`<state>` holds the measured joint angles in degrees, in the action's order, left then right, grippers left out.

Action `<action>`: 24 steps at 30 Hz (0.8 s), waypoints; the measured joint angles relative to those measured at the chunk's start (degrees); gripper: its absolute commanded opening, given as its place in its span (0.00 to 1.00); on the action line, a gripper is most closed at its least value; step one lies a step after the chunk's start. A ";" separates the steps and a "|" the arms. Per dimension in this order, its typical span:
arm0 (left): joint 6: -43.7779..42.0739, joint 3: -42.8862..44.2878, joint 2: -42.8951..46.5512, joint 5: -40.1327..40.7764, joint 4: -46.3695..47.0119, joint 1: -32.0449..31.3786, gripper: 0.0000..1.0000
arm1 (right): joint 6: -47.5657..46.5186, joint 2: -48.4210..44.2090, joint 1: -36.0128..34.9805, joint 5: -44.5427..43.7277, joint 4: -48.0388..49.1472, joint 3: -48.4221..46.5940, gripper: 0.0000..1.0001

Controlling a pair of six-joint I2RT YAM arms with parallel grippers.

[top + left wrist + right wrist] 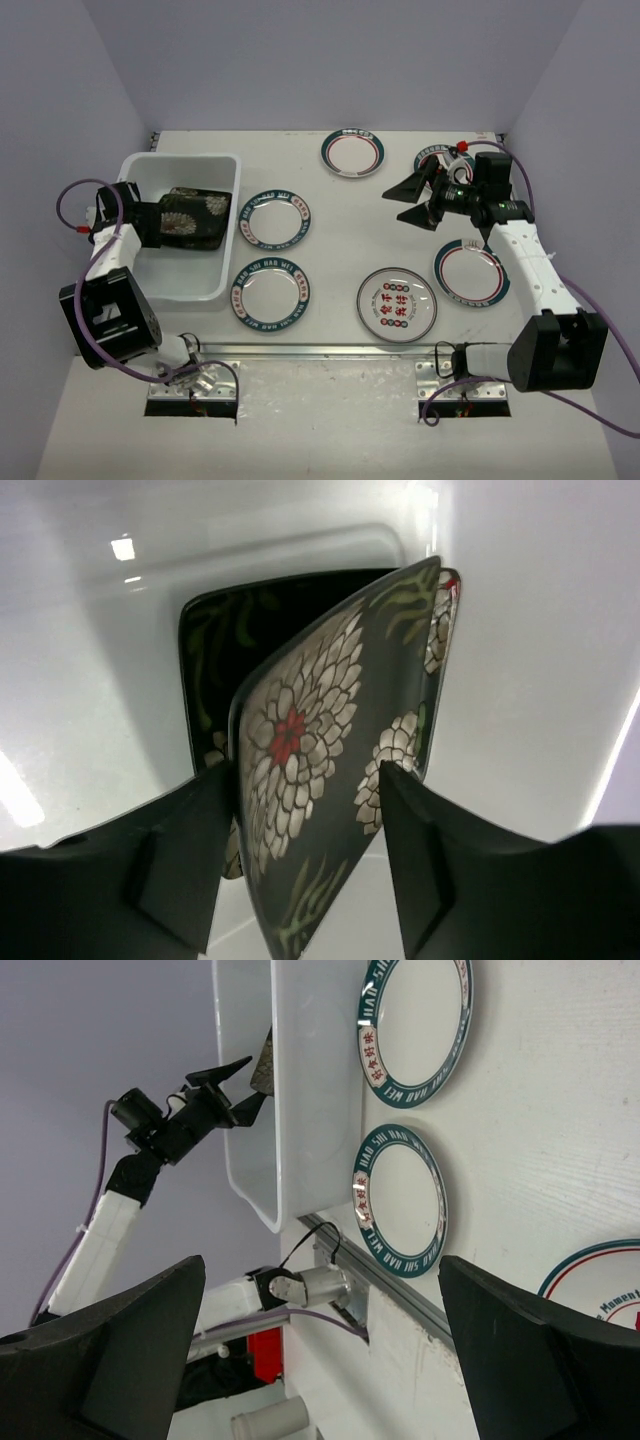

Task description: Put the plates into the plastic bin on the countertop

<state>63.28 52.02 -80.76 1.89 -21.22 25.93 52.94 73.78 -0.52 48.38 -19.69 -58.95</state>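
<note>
At the left, the bin sits on the countertop, and the left gripper reaches into it from the near-left side. Its jaws stand parted on either side of a black plate, wider than the plate's thin rim, so the plate looks released rather than pinched. It stands tilted on edge. That pose suits a gripper that can only pinch a rim, and it lets the plate slip between the bin's walls. It leans over a second black plate lying flat on the bin floor. Both are square, glossy black, with white flowers and green leaves.

Just right of the bin, the far teal-rimmed plate and the near teal-rimmed plate lie flat. Further right are the red-character plate and, at the far edge, the red-ringed plate. The right gripper hovers spread wide and empty, pointing away from the half-hidden plate behind it. The ringed plate lies nearer.
</note>
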 measured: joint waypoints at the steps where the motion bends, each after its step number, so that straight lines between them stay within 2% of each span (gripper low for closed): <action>1: -0.03 0.02 -0.62 -0.17 0.36 0.00 0.87 | -0.01 -0.02 -0.02 -0.02 -0.05 0.05 0.99; 3: 0.31 0.06 -1.80 -0.48 0.30 0.02 1.00 | -0.73 0.09 -0.99 -0.29 -0.80 0.02 0.99; 9: -0.22 0.85 -4.52 -1.37 -2.29 -0.16 1.00 | -4.46 3.33 -8.89 -1.73 -5.03 -1.34 0.99; 18: -3.51 11.81 -11.31 -0.69 -12.60 -2.78 1.00 | -11.63 16.38 -27.68 -9.67 -10.89 -7.20 0.99; 24: -5.69 16.78 -11.93 1.17 -17.80 -3.50 1.00 | -15.03 24.16 -34.89 -14.32 -12.21 -8.88 0.99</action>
<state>57.59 68.81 -92.69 3.07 -39.02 22.43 37.91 97.94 -35.41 34.06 -31.90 -67.83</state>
